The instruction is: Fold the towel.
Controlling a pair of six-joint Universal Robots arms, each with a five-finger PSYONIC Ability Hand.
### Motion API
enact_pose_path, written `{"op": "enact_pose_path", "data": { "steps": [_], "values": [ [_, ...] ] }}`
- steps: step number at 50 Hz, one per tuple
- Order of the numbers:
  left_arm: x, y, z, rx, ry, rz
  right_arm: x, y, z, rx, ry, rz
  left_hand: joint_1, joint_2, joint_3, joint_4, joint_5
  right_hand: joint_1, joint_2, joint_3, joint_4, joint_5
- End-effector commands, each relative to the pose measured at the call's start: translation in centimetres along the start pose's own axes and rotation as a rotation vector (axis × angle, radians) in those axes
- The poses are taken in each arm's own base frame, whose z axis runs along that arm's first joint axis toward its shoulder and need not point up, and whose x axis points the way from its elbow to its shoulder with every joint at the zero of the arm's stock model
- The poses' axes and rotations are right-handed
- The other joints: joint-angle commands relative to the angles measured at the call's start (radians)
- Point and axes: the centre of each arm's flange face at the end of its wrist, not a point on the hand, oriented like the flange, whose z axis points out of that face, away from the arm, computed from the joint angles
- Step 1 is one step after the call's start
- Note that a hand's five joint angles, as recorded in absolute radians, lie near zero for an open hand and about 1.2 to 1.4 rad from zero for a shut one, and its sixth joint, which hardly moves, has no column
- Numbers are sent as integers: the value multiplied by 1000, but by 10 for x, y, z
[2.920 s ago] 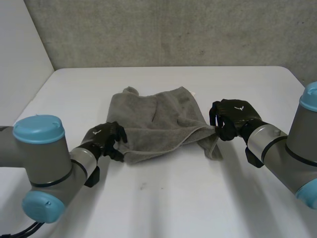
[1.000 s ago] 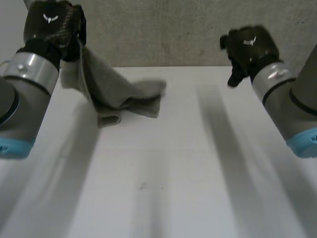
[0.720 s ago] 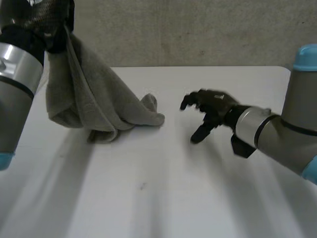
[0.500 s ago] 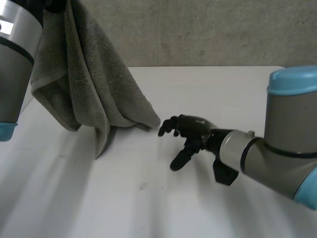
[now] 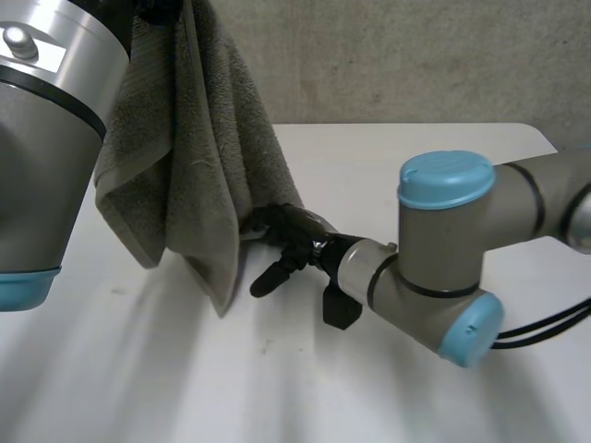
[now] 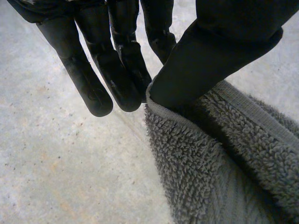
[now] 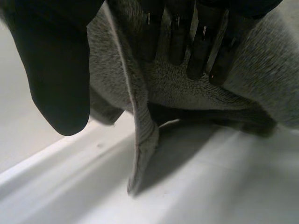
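- Fingers [image 6: 93, 79] of the left hand [image 6: 219, 42] lie straight and pinch the grey towel [image 6: 224, 168] by its hemmed edge against the thumb. The hold sits right at the hem, so I judge it thin and worth keeping firm.
- From that raised hand the towel hangs in long folds beside the left arm [image 5: 46, 157]. Its lowest tip is close over the white table [image 5: 388, 388]; whether it touches, I cannot tell.
- Low against the hanging cloth is the right hand [image 5: 295, 233]. In its wrist view the fingers [image 7: 201, 51] are straight and rest on the pile, the thumb [image 7: 56, 70] stands apart, and a hemmed edge hangs in the gap between. Nothing is grasped there yet.
- Step in hand, as I judge it: catch a lower edge or corner so the towel can be stretched between both hands.
- To do it well, bring the thumb in on that single hem, not on the bunched layers behind it.
- Pull sideways gently, since a hard tug could drag the hem out of the left pinch.
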Motion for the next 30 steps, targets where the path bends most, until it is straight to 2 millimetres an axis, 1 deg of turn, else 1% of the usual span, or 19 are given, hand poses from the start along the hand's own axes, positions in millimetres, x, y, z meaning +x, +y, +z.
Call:
{"op": "enact_pose_path", "data": {
  "steps": [1,6,9,13,14,15,16,17,19,20,22,23,24,25,26,27,28,29,30],
  "values": [
    [2,-8,1,21,5,-9,3,1,20,63,14,40,189,178,180,178,181,80,19,35,44,46],
    [6,-11,-1,26,15,-16,12,-5,34,138,50,35,189,178,180,178,181,83,22,38,46,49],
    [7,-12,-2,28,19,-19,13,-4,36,138,48,37,189,178,180,178,181,92,31,47,55,58],
    [8,-13,-2,28,20,-20,15,2,41,123,46,67,189,178,180,178,181,130,69,85,93,96],
    [8,-13,-2,28,20,-20,13,6,42,115,36,79,189,178,180,178,181,200,139,155,163,165],
    [9,-12,-2,26,23,-20,13,6,42,115,36,79,189,178,180,178,181,200,140,155,164,166],
    [10,-9,-2,21,25,-20,8,12,43,102,21,89,189,178,180,178,181,389,329,344,353,355],
    [10,-9,-2,21,25,-20,8,12,43,102,20,89,189,178,180,178,181,391,330,346,355,357],
    [12,-5,-1,11,29,-19,4,18,44,88,4,91,189,178,180,178,181,1006,946,962,970,972],
    [12,-5,-1,11,29,-19,4,18,44,88,4,90,189,178,180,178,181,1009,949,965,973,975],
    [13,-2,-1,3,30,-18,1,11,40,109,10,65,189,178,180,178,181,1009,949,965,973,975],
    [13,4,0,-12,27,-13,1,11,40,109,10,65,189,178,180,178,181,1009,949,965,973,975],
    [12,9,1,-28,20,-8,-2,-2,34,132,12,37,189,178,180,178,181,1009,949,965,973,975],
    [12,10,1,-28,19,-8,-2,-2,34,132,12,37,189,178,180,178,181,1009,949,965,973,975],
    [8,15,1,-46,5,1,-9,-20,22,167,13,-15,189,178,180,178,181,1009,949,965,973,975],
    [2,26,2,-77,-11,19,-7,-39,10,208,34,-84,189,178,180,178,181,1009,949,965,973,975],
    [2,26,2,-77,-11,19,-7,-39,10,208,34,-85,189,178,180,178,181,1009,949,965,973,975],
    [-7,39,3,-116,-31,42,4,-66,-5,262,82,-176,189,178,180,178,181,1009,949,965,973,975],
    [-7,39,3,-116,-31,42,4,-66,-5,263,82,-177,189,178,180,178,181,1009,949,965,973,975]
  ]
}}
